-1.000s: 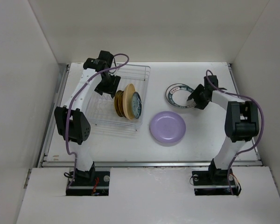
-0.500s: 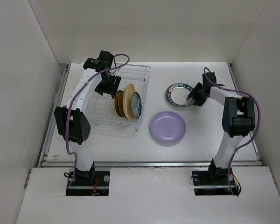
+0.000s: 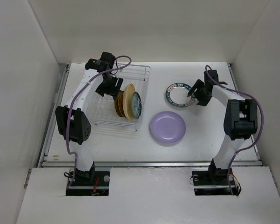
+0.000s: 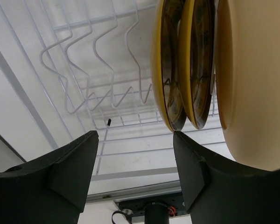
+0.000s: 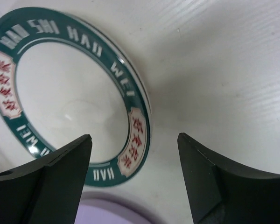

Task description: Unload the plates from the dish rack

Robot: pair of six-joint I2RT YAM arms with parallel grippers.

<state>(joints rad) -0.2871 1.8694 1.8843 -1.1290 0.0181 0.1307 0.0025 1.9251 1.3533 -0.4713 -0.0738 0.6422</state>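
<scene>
We note the left gripper (image 4: 135, 140) spread beside the racked brown-gold plates (image 4: 170, 70), likely for a rim pinch. The right gripper (image 5: 134, 140) is spread above the flat teal-rimmed plate (image 5: 135, 119).

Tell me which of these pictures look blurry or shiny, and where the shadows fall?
Top external view: even soft light, faint shadow around the lavender plate. Left wrist view: dish rack wires crisp, nearest pale yellow plate soft. Right wrist view: lettering on the teal-rimmed plate readable, faint sheen in its centre, dark fingers sharp-edged.
</scene>
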